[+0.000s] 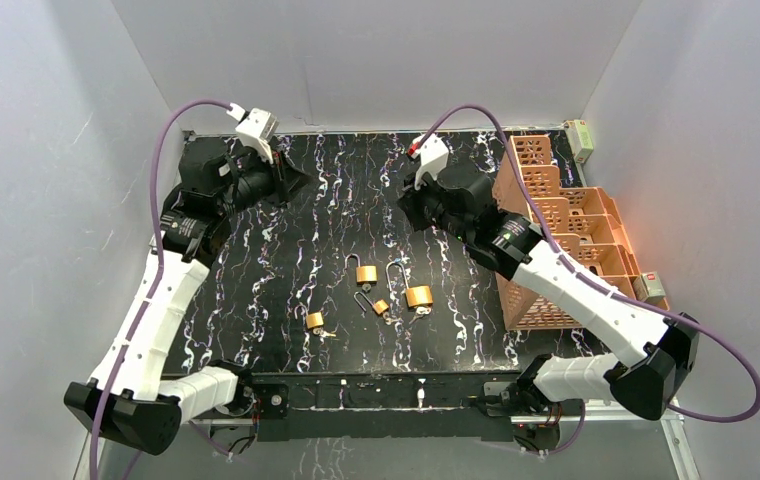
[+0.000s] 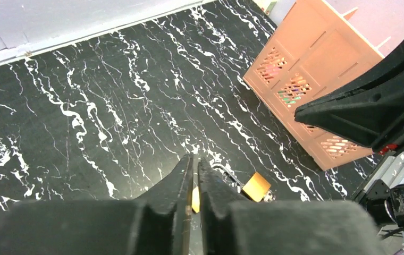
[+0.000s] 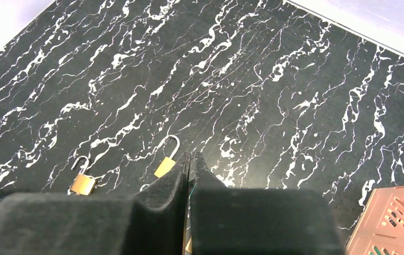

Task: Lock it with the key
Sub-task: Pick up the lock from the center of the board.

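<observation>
**Nothing in our grip**

We see the left gripper (image 2: pixel 195 158) with its fingers almost together, a thin slit between them, pinching nothing. The right gripper (image 3: pixel 189 155) is pressed together, empty. Four brass padlocks (image 1: pixel 366 272) lie mid-table (image 1: pixel 256 260), well apart from both.

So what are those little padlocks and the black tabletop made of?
Padlocks: probably brass, shiny gold bodies, with silvery, likely steel, shackles. Tabletop: black with white veins like marble, though possibly a printed laminate.
</observation>
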Action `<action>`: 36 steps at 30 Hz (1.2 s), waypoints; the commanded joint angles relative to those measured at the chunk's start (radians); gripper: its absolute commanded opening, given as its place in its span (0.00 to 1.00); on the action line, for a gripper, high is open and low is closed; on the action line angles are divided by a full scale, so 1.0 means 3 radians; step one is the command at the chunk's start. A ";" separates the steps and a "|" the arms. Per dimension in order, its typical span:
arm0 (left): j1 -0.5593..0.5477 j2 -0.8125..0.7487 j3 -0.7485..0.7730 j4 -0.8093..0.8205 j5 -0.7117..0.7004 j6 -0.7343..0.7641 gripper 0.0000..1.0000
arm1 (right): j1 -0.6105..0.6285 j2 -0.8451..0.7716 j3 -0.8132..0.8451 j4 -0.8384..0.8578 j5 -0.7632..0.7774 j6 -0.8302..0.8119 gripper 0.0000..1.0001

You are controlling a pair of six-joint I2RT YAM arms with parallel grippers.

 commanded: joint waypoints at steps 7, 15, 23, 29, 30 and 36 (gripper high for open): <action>0.0022 -0.0067 0.0083 -0.0008 -0.0159 -0.0033 0.98 | 0.0005 0.0017 0.0198 0.0094 -0.0180 -0.0076 0.98; 0.0036 -0.0138 -0.0036 -0.0146 -0.1572 -0.0296 0.82 | 0.1075 0.0507 0.0119 -0.0109 0.0837 0.0694 0.56; 0.0967 0.0355 0.0183 -0.0639 -0.0810 -0.0949 0.98 | 0.1790 0.2037 0.0881 -0.0650 0.1054 0.2101 0.99; 0.1484 0.0338 0.0019 -0.0395 -0.0117 -0.1209 0.98 | 0.1809 0.2511 0.1051 -0.0895 0.1032 0.2630 0.95; 0.1487 0.0341 0.0028 -0.0396 -0.0100 -0.1205 0.98 | 0.1810 0.2528 0.1035 -0.0832 0.1037 0.2624 0.94; 0.1485 0.0309 0.0029 -0.0401 -0.0092 -0.1171 0.98 | 0.1803 0.2741 0.1144 -0.0708 0.1079 0.2561 0.90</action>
